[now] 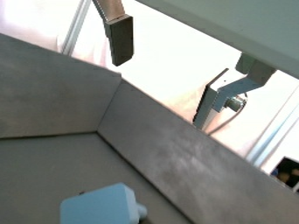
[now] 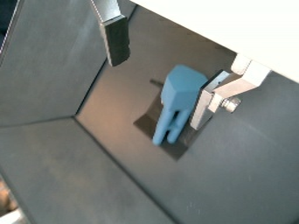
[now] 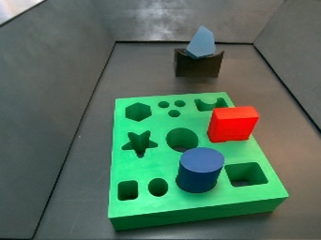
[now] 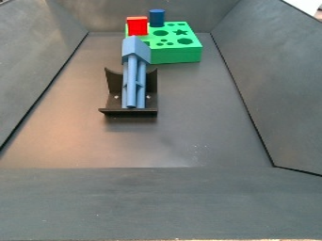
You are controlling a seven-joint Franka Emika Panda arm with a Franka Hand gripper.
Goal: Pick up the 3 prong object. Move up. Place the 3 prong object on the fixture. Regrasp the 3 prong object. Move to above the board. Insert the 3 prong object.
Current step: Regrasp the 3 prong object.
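Note:
The slate-blue 3 prong object (image 3: 201, 41) rests on the dark fixture (image 3: 198, 66) at the far end of the bin, leaning along the bracket in a side view (image 4: 135, 66). In a wrist view the object (image 2: 176, 101) lies below my gripper (image 2: 159, 87), close beside one finger (image 2: 211, 101), with the fixture (image 2: 163, 133) under it. The gripper is open and holds nothing. In a wrist view (image 1: 163, 87) its fingers stand wide apart, and a pale blue piece (image 1: 100, 208) shows at the edge. The gripper is out of both side views. The green board (image 3: 150, 202) lies apart from the fixture.
A red cube (image 3: 235, 123) and a dark blue cylinder (image 3: 200, 170) stand on the board; both also show in a side view, the cube (image 4: 137, 24) and the cylinder (image 4: 156, 16). Grey sloped bin walls (image 4: 51, 85) surround the floor.

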